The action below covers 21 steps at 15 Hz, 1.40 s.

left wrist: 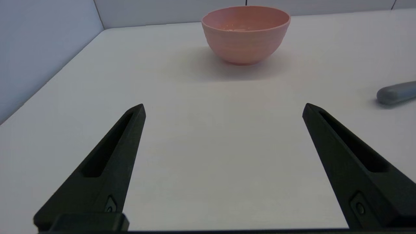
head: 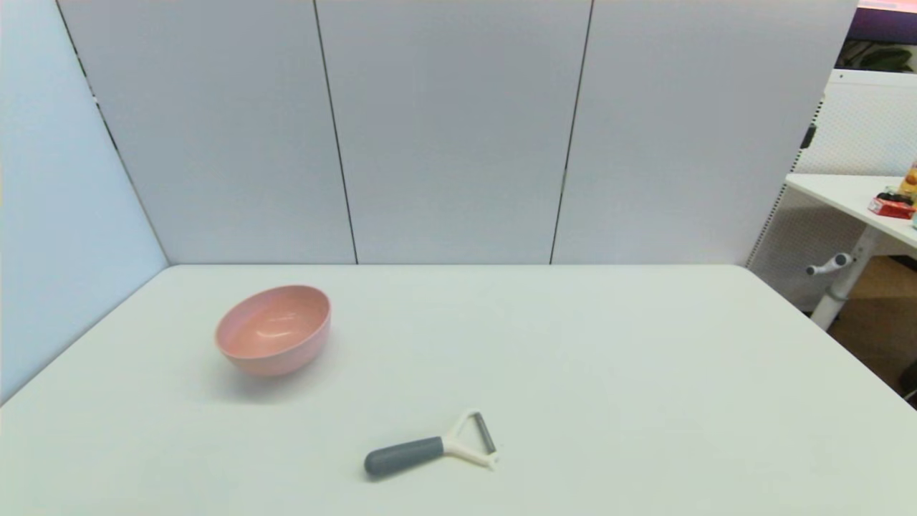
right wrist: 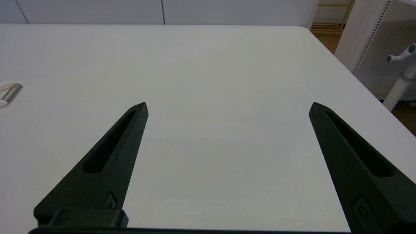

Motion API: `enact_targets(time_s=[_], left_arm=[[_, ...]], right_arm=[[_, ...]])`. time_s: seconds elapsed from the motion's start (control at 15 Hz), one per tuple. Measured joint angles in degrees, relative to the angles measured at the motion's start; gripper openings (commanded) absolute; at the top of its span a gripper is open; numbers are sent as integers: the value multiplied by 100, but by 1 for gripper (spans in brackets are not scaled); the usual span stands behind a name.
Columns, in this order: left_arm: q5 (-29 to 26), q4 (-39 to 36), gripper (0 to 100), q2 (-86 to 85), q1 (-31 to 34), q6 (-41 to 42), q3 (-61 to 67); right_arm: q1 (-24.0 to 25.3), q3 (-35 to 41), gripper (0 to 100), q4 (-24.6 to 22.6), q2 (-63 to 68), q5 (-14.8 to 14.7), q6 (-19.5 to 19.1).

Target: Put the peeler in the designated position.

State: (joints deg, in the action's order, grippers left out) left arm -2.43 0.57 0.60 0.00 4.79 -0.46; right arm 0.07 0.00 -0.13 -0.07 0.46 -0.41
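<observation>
Nothing of the task looks done yet: the peeler (head: pixel 430 451) lies flat on the white table (head: pixel 645 373), near the robot's edge and about midway across, with no gripper on it. Its dark grey handle points toward the robot's left and its white forked head with the metal blade toward the right. The pink bowl (head: pixel 273 330) stands upright farther back and to the left, well apart from the peeler, and appears empty, though a pale fleck on its inner wall in the left wrist view is too faint to make out. Neither arm shows in the head view, so both seem to be held above the table at the near edge. The left gripper (left wrist: pixel 223 109) hovers over bare tabletop with its fingers spread wide and nothing between them; the end of the grey handle shows off to one side. The right gripper (right wrist: pixel 228 107) is likewise spread wide and empty above the bare right half of the table, with only the blade end in sight at the margin. The designated position carries no mark, so it cannot be picked out here. Reaching, grasping, carrying and setting down all remain.
</observation>
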Motion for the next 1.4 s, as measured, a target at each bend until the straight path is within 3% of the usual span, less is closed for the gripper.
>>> enact_targets(time_s=[0.47,1.2,1.4], left_arm=[[-405,785,100,2063,-105,1495,-1748],[-1446,686,100,7539,-2786,2258,-4212],[-1482,1193,100,8583,-3340,2304,-5311]], right_arm=[[0,0,100,-2,0,-2,-2],[0,0,100,0,0,0,0],[0,0,100,-2,0,0,-2]])
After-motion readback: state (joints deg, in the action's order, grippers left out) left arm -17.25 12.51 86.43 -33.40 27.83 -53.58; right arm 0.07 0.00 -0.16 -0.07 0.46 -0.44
